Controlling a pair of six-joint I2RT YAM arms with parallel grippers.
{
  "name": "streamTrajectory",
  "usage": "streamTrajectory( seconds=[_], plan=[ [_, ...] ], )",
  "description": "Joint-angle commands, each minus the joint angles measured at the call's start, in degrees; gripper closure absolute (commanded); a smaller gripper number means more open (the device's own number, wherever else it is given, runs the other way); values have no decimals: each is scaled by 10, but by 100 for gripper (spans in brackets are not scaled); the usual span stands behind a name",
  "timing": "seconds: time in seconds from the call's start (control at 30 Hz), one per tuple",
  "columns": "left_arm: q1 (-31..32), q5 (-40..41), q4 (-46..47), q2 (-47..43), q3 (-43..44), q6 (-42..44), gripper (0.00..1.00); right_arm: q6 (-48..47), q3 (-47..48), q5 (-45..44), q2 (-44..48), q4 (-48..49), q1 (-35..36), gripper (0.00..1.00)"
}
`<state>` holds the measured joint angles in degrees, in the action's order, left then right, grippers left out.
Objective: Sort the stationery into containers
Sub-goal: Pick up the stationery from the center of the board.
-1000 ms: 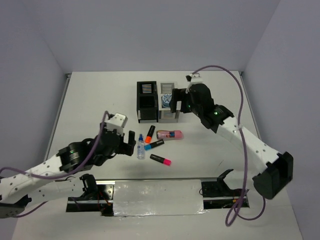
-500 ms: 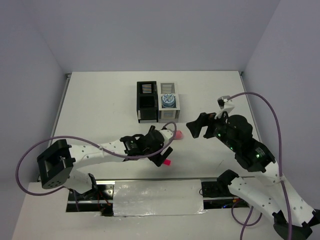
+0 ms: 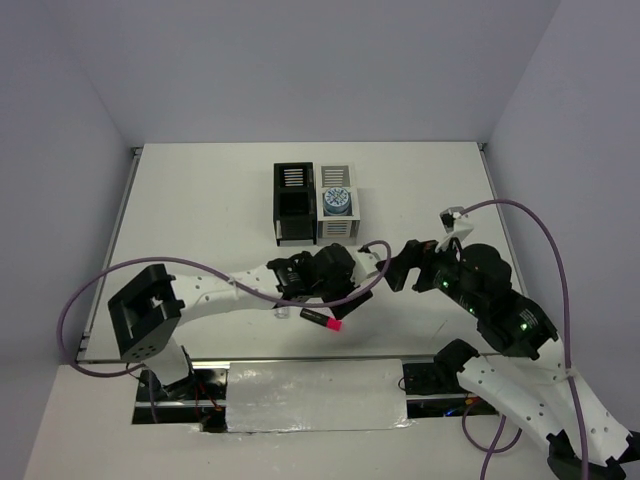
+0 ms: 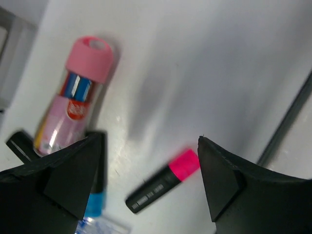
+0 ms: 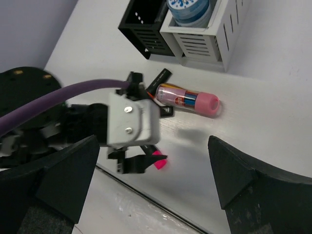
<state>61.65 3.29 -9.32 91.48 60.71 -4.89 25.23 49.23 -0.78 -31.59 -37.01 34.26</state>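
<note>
The right gripper [image 5: 153, 180] has its jaws wide apart at the lower frame corners. The left arm [image 5: 131, 119], with its purple cable [image 5: 63, 95], hangs over the counter [image 5: 263, 97]. The pink tube [image 5: 187, 100] lies flat just beside that arm. A pink-ended highlighter [image 5: 158, 162] protrudes from under it. The white organiser [image 5: 209, 36] holds a blue tub [image 5: 190, 7]. The black organiser [image 5: 144, 24] stands directly alongside.

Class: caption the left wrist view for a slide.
Open left gripper hovers over the pink-ended highlighter, pink tube lying nearby.
</note>
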Motion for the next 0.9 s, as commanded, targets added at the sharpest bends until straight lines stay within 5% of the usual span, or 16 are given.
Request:
streamTrajectory(
  seconds=[0.0,0.5,0.87],
  plan=[
    [-14,32,0,47,53,90,8,5,37,5,28,-8,3,0],
    [-94,8,-46,192,150,138,12,-3,99,5,101,-79,3,0],
    [-101,-28,-22,230,160,129,35,-2,97,32,91,-65,4,0]
  ],
)
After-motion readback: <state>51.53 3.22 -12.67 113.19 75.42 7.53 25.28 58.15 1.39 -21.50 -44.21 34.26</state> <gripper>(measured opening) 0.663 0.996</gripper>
